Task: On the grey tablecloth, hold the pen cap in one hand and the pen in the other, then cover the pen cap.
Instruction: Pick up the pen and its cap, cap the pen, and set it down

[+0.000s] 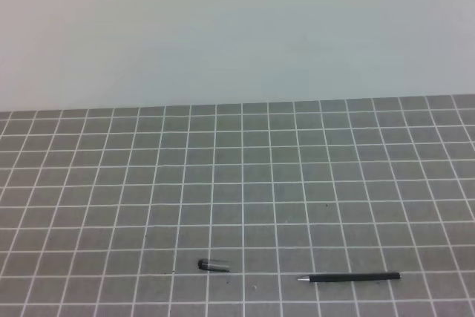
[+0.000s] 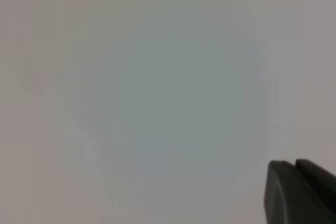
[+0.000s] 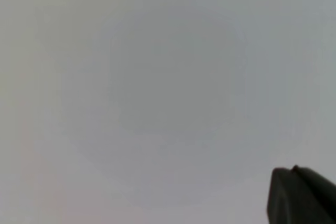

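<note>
While both wrist views face only a blank pale surface, a dark piece of each tool juts in at the lower right corner: the left gripper (image 2: 299, 192) and the right gripper (image 3: 300, 195). Each has its jaws pressed together, and neither pinches anything. Neither tool shows in the exterior high view.

Out on the grey tablecloth (image 1: 237, 183), whose thin white lines form small squares, the pen cap (image 1: 213, 264) lies on its side near the front edge, a little left of centre, dark rounded end to the left. Well apart to its right, the pen (image 1: 350, 278) lies flat, almost parallel to the near edge, silver tip pointing left toward the cap. A pale plain wall (image 1: 237, 27) rises behind the cloth's far edge.
</note>
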